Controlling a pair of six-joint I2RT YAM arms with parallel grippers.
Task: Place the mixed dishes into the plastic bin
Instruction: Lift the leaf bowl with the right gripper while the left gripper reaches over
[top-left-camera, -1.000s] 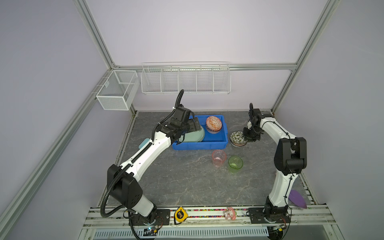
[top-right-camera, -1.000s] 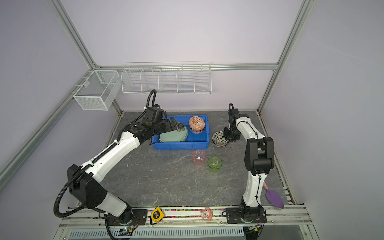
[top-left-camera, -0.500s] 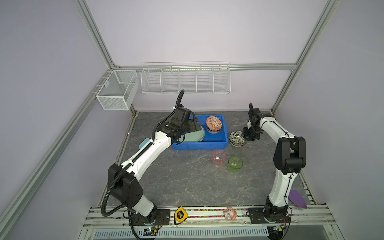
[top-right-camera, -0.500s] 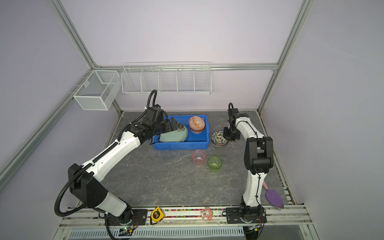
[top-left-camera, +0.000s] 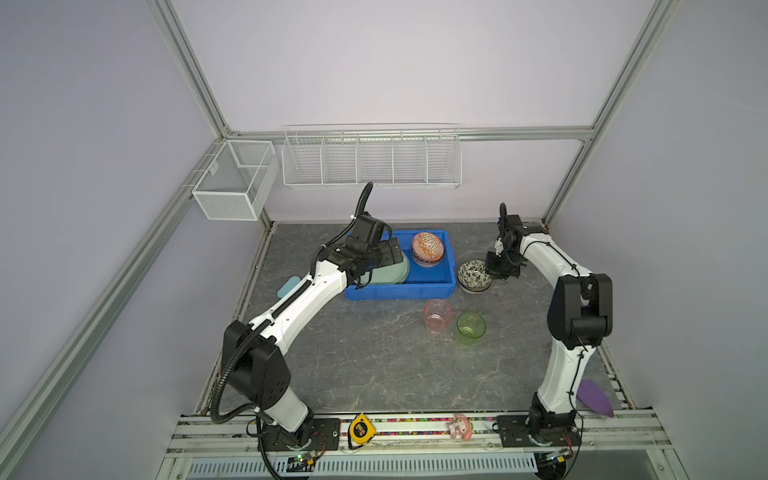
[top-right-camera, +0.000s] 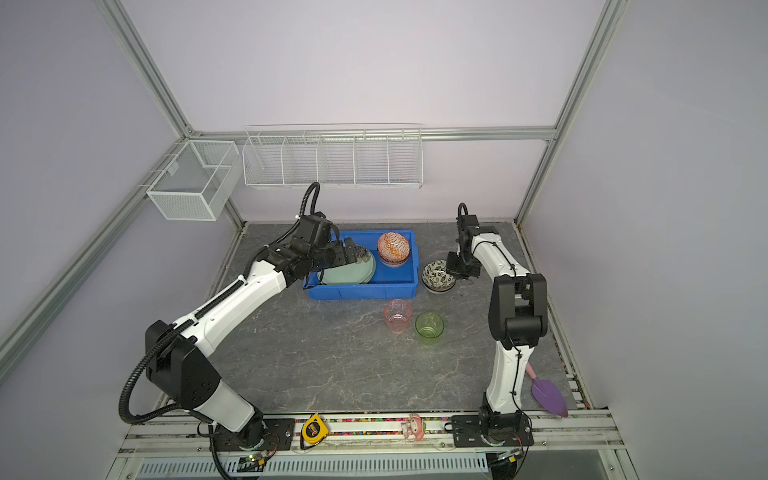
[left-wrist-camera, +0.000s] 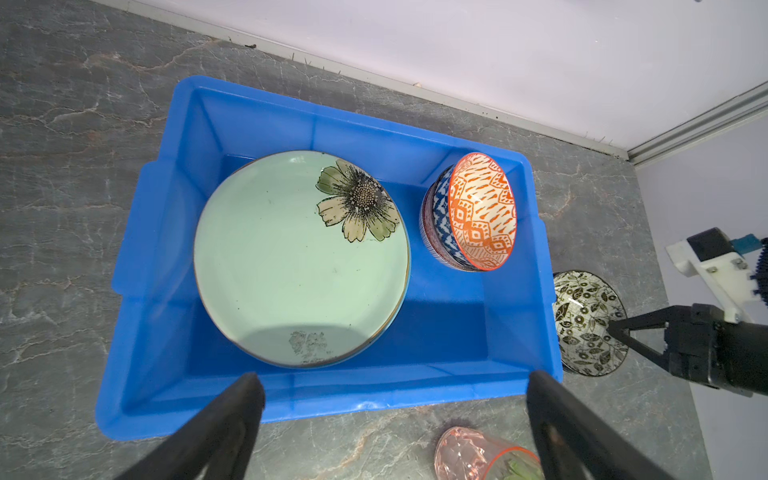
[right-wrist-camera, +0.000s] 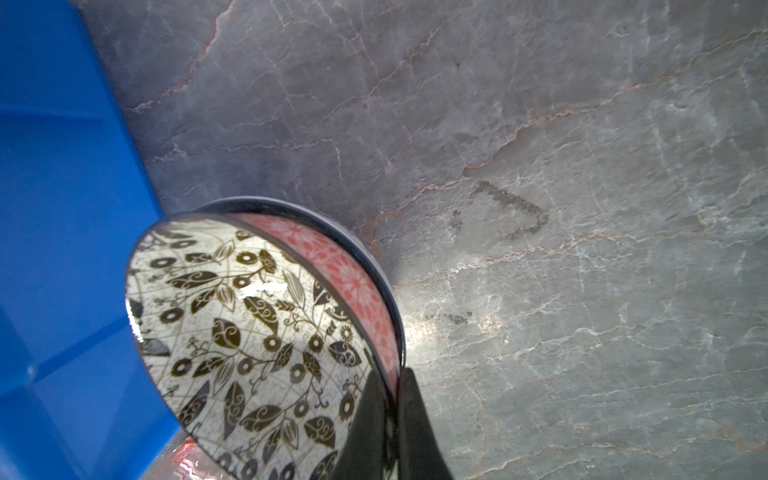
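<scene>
I see the right gripper (right-wrist-camera: 388, 374) pinching the leaf-patterned bowl (right-wrist-camera: 249, 324) at its rim, just beside the blue bin (right-wrist-camera: 62, 208), left gripper (left-wrist-camera: 395, 376) spread above that bin

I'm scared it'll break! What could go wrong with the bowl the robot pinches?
The right gripper pinches the leaf bowl by its rim only; it might slip when lifted. It nests in a red bowl, which might drag along. The left gripper hangs open over the bin; they could bump.
</scene>
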